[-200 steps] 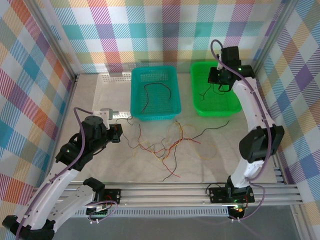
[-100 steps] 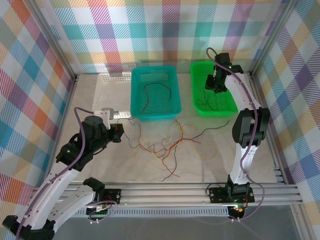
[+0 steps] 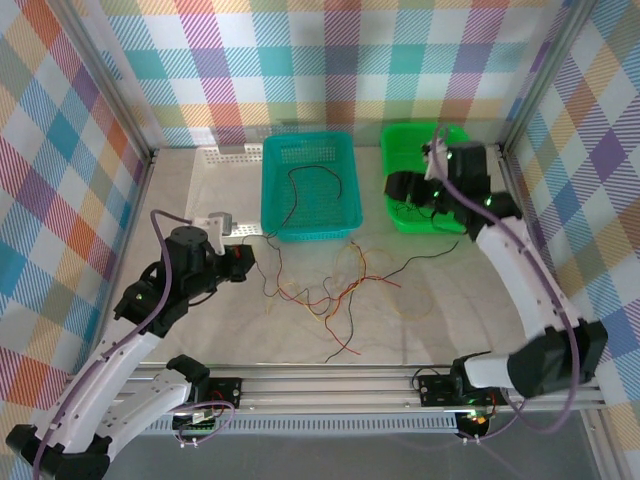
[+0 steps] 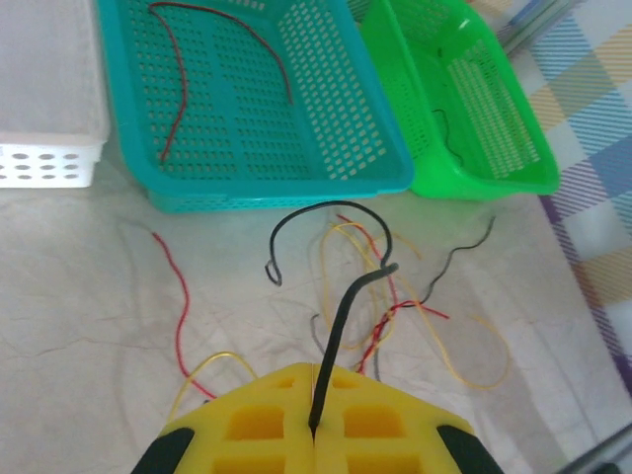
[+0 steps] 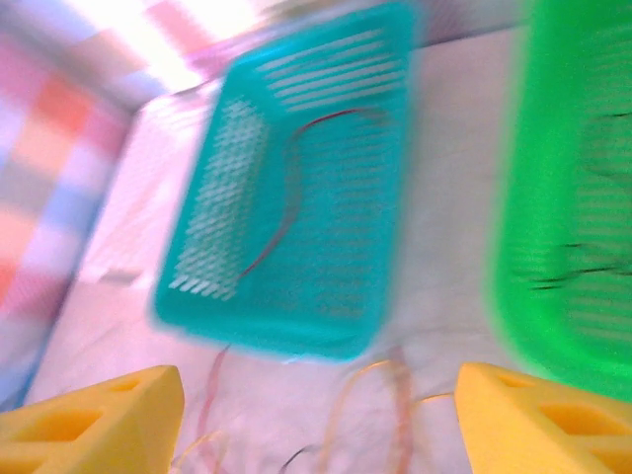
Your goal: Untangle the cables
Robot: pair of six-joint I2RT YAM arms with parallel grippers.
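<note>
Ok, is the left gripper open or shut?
Shut on a black cable: the left gripper has its yellow fingers together, the cable pinched between them.

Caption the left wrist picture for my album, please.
Left gripper pinching a black cable above tangled cables, with teal basket and green basket beyond.

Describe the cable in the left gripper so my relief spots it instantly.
Start at the teal basket; the tangle lies on the table just before it. The black cable runs from there into the shut left gripper, while the red cables and yellow cables lie loose.
</note>
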